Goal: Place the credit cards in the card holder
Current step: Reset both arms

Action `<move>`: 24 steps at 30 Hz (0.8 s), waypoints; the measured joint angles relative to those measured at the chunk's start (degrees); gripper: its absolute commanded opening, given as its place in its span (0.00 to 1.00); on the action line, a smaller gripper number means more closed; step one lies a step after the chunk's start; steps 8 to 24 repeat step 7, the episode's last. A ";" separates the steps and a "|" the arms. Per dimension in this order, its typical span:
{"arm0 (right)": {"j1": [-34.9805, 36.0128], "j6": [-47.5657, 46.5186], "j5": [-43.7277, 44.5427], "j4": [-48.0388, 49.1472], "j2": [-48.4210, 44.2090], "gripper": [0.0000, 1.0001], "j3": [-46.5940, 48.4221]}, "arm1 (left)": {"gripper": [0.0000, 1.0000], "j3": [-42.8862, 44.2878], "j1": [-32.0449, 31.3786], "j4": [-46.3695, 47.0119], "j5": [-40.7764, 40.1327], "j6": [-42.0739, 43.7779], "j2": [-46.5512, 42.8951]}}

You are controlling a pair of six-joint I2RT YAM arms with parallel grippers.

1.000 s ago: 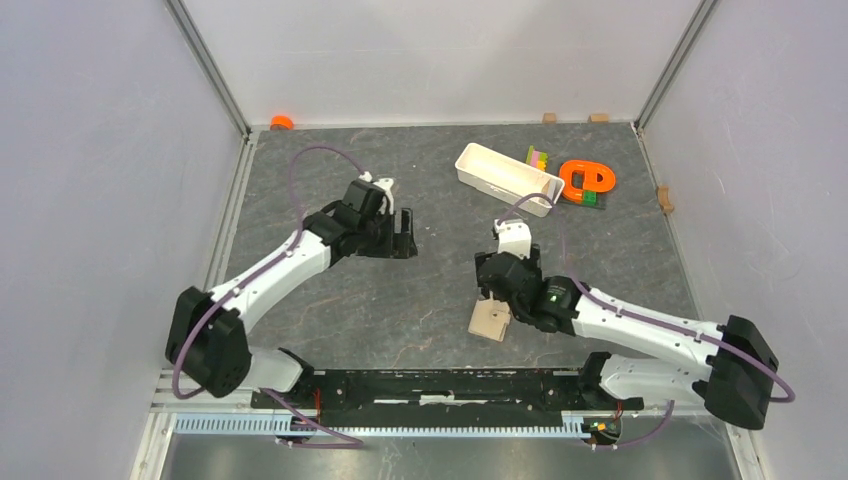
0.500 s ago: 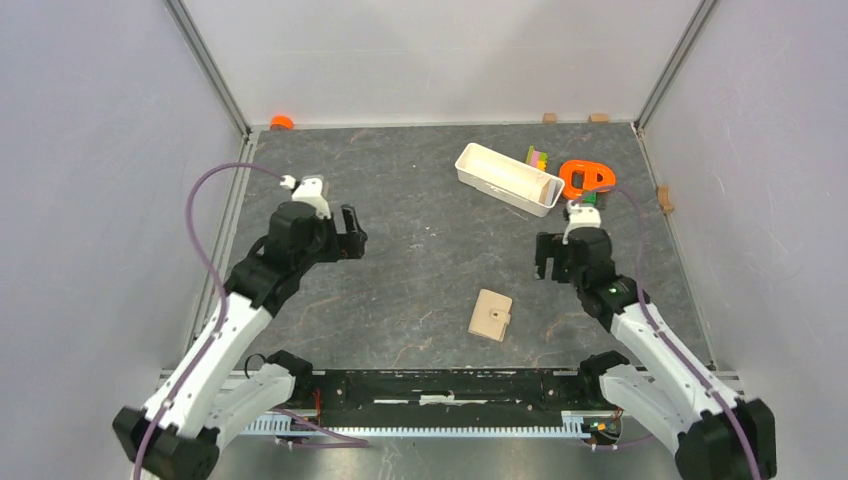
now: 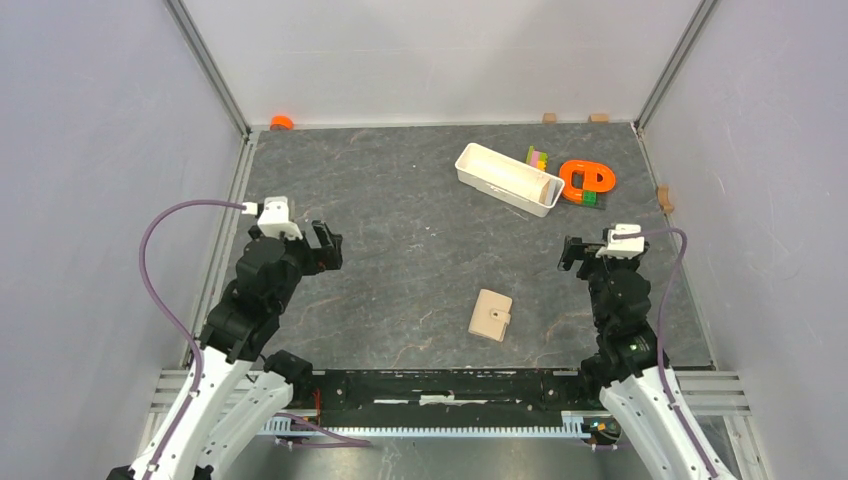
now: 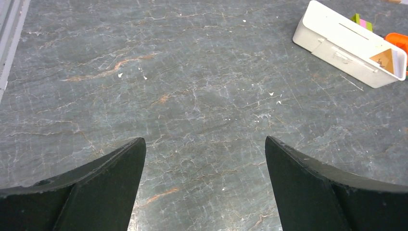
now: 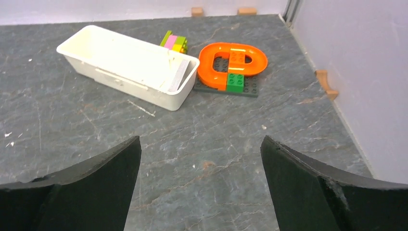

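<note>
Dark grey, stone-patterned worktop (image 3: 420, 230), seen from above and from both wrists. My two arms are folded close to their bases at the near edge. The left claw (image 4: 204, 139) is spread wide and holds nothing. The right claw (image 5: 200, 138) is also spread wide and empty. Both hang above bare worktop, well apart from the card holder.

At the far right sits a long white tray (image 3: 508, 178). An orange oval brick track (image 3: 586, 180) lies just beside it.

The card holder (image 3: 491, 315), a small tan bifold, lies folded shut near the front centre, between the two arms, with its snap facing up. I see no credit cards lying loose anywhere. A pale flat strip (image 5: 178, 77) leans inside one end of the tray, but it is too unclear to name.

My judgement is that the cards are probably already inside the holder. To finish well, I would hold both claws high and clear of it. I would also check from overhead that the flap lies flat, with no card edge poking out.
</note>
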 measured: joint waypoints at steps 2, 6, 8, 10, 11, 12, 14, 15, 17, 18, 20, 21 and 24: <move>0.00 -0.50 1.27 1.05 -1.22 0.98 -0.37 | 1.00 0.00 0.00 -0.02 -0.39 0.37 0.22; 0.00 -1.09 2.78 2.27 -2.32 0.98 -0.39 | 1.00 0.00 -0.02 -0.09 -0.46 0.63 1.44; 0.00 -1.11 3.06 2.62 -2.60 0.98 -0.48 | 1.00 0.00 -0.02 -0.11 -0.50 0.63 1.57; 0.00 -1.11 3.06 2.62 -2.60 0.98 -0.48 | 1.00 0.00 -0.02 -0.11 -0.50 0.63 1.57; 0.00 -1.11 3.06 2.62 -2.60 0.98 -0.48 | 1.00 0.00 -0.02 -0.11 -0.50 0.63 1.57; 0.00 -1.11 3.06 2.62 -2.60 0.98 -0.48 | 1.00 0.00 -0.02 -0.11 -0.50 0.63 1.57; 0.00 -1.11 3.06 2.62 -2.60 0.98 -0.48 | 1.00 0.00 -0.02 -0.11 -0.50 0.63 1.57; 0.00 -1.11 3.06 2.62 -2.60 0.98 -0.48 | 1.00 0.00 -0.02 -0.11 -0.50 0.63 1.57; 0.00 -1.11 3.06 2.62 -2.60 0.98 -0.48 | 1.00 0.00 -0.02 -0.11 -0.50 0.63 1.57; 0.00 -1.11 3.06 2.62 -2.60 0.98 -0.48 | 1.00 0.00 -0.02 -0.11 -0.50 0.63 1.57; 0.00 -1.11 3.06 2.62 -2.60 0.98 -0.48 | 1.00 0.00 -0.02 -0.11 -0.50 0.63 1.57; 0.00 -1.11 3.06 2.62 -2.60 0.98 -0.48 | 1.00 0.00 -0.02 -0.11 -0.50 0.63 1.57; 0.00 -1.11 3.06 2.62 -2.60 0.98 -0.48 | 1.00 0.00 -0.02 -0.11 -0.50 0.63 1.57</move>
